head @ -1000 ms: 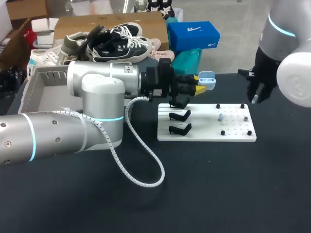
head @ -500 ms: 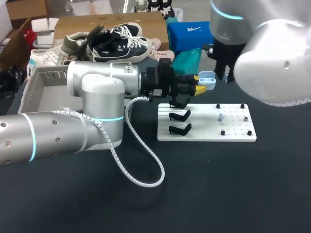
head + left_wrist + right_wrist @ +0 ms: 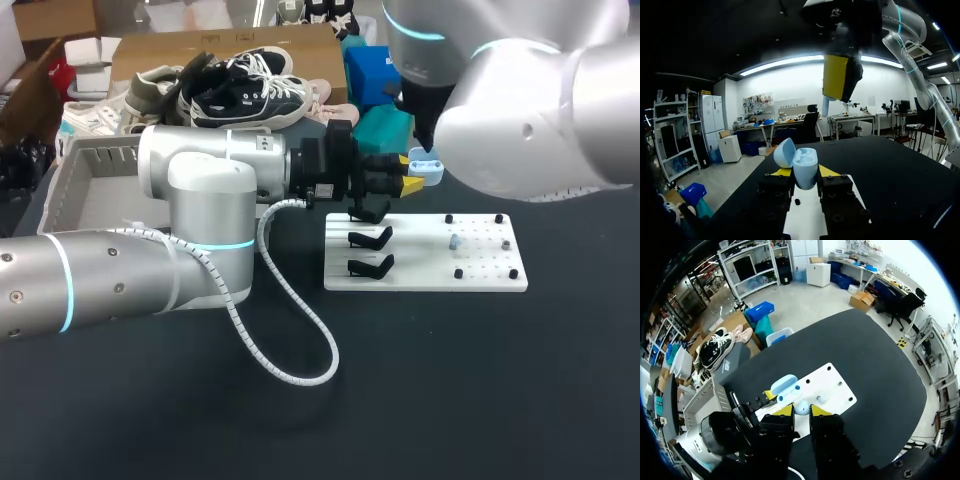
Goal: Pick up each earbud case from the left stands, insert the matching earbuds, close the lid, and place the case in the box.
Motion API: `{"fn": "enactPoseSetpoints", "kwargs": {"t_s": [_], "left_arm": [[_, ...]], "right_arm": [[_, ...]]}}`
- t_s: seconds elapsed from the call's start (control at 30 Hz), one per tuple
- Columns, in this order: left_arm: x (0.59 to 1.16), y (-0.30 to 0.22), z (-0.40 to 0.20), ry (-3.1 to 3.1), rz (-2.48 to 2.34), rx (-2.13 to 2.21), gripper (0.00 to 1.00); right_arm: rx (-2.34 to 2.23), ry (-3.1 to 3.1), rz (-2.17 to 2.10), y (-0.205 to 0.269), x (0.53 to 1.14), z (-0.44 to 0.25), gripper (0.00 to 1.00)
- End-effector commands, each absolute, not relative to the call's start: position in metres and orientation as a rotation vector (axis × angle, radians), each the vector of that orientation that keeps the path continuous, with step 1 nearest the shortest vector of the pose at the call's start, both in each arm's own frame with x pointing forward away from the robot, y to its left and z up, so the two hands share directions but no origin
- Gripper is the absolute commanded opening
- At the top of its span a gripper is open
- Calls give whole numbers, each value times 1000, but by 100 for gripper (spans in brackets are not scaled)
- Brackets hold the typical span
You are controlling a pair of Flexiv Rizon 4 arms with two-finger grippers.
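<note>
Table: left hand grips case, right hand earbud

black table, white pegged board

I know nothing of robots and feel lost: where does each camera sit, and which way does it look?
Head view: above and behind, looking down on the table; left arm and right arm show.
Left wrist view: on the left wrist, looking level across the table; left gripper clamps the open earbud case.
Right wrist view: on the right wrist, looking down; right gripper pinches an earbud.
Shared: both wrist views show that case.
</note>
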State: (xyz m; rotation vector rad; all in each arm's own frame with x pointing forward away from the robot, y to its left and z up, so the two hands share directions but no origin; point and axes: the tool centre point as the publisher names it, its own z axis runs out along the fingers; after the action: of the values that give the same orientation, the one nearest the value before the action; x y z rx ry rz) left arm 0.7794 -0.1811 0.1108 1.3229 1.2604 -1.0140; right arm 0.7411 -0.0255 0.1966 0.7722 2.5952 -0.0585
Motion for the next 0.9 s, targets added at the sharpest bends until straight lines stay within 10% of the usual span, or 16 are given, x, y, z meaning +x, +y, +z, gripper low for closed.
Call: {"fn": "enactPoseSetpoints", "kwargs": {"t_s": [0.03,0.9], "left_arm": [[780,-181,110,1258,-1013,1321,0],[780,-181,110,1258,-1013,1321,0]], "right_arm": [[776,2610,-79,-22,754,192,0],[821,2676,-69,-29,771,163,0]]}}
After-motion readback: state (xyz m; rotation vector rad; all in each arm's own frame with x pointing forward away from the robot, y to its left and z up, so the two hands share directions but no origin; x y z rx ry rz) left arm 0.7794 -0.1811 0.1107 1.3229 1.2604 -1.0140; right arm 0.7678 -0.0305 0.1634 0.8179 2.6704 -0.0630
